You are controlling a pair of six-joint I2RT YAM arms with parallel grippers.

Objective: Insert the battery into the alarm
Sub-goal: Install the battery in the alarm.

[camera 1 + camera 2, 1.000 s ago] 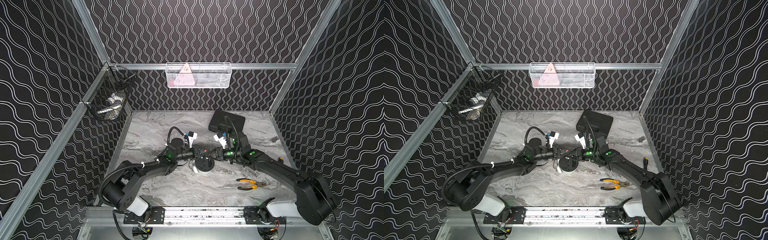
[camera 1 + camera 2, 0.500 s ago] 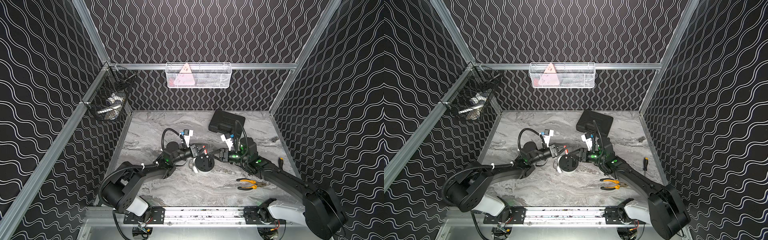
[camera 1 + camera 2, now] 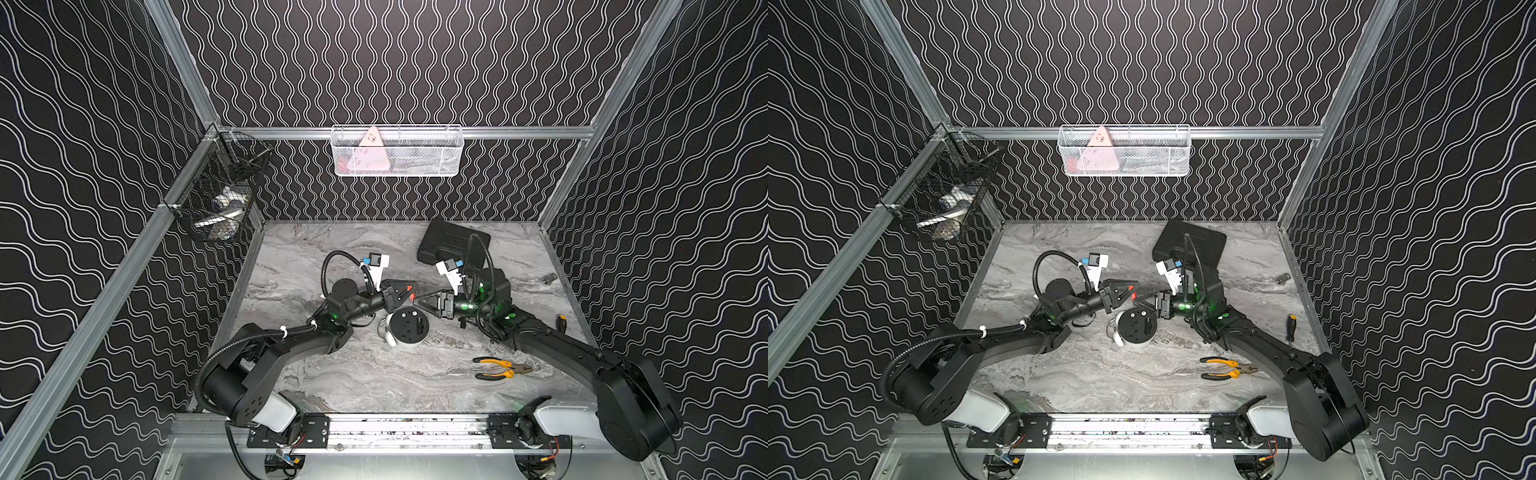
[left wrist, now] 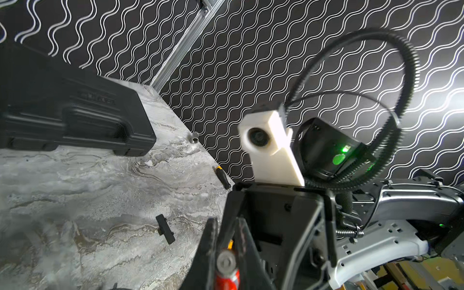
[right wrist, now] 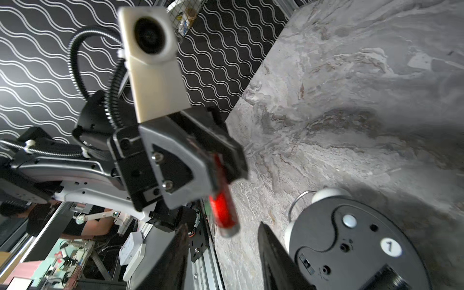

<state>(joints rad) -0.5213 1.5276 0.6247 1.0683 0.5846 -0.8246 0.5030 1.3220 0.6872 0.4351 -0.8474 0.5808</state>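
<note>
Holding the battery (image 5: 224, 211) short of the alarm (image 3: 407, 326); insertion not yet begun.
Your left pincer (image 3: 405, 291) pinches the battery; your right pincer (image 3: 420, 302), facing it, stands spread and empty. The alarm lies back-up just below both. Next, I judge: close your right pincer on the battery, then let go with your left.

A: How many of each?
B: 1 twin-bell alarm clock (image 3: 409, 328), 1 red battery (image 5: 223, 209), 1 black case (image 3: 451, 247), 1 yellow-handled pliers (image 3: 500, 368), 1 screwdriver (image 3: 561, 323), 1 metal socket (image 3: 550, 277).
A: And baskets?
B: 2: 1 white wire basket (image 3: 397, 160), 1 black mesh basket (image 3: 216, 208).
</note>
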